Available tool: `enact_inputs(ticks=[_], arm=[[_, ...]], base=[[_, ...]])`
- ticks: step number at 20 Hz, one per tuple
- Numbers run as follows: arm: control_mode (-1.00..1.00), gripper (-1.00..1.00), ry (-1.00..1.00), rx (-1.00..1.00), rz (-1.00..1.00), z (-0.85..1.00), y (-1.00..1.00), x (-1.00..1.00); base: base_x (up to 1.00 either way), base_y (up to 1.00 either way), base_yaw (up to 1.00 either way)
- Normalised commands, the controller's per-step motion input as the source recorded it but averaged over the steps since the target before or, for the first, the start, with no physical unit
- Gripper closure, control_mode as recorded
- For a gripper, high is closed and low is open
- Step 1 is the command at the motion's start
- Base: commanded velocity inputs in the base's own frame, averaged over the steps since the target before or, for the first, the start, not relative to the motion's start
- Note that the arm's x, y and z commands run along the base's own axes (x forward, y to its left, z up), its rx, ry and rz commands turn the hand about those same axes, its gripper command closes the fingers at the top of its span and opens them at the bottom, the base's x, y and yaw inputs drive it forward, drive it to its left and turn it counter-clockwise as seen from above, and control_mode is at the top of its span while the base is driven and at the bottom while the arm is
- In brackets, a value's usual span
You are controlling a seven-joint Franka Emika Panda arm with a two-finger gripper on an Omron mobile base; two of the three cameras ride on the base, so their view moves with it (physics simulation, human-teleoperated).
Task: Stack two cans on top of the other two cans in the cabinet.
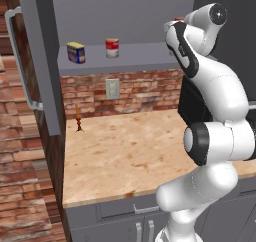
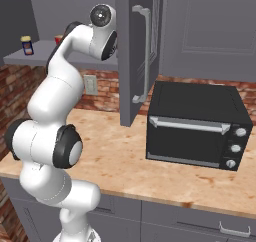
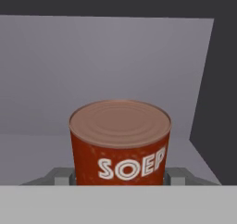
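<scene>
Gripper (image 3: 119, 177) jaws bracket the orange-red SOEP can (image 3: 120, 142) on the cabinet shelf (image 3: 41, 144), seemingly clamped; next, lift toward the red-and-white can (image 1: 112, 48).

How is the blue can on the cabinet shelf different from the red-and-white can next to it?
The blue can is blue with a yellow top; the red-and-white can has red and white bands. The blue can looks wider and stands left; the red-and-white can looks narrower and stands right. Both stand upright, apart, on the shelf.
</scene>
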Motion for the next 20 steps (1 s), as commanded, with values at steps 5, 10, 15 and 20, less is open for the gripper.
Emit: enact_inputs(ticks=[5,10,15,20], arm=[[-1.00,1.00,0.00,0.00,0.00,0.07,0.00,0.00],[-1.00,1.00,0.00,0.00,0.00,0.07,0.00,0.00],[-1.00,1.00,0.00,0.00,0.00,0.01,0.00,0.00],[-1.00,1.00,0.00,0.00,0.00,0.00,0.00,0.00]], base=[[0.00,0.00,0.00],[0.00,0.00,0.00],[0.00,0.00,0.00],[0.00,0.00,0.00]])
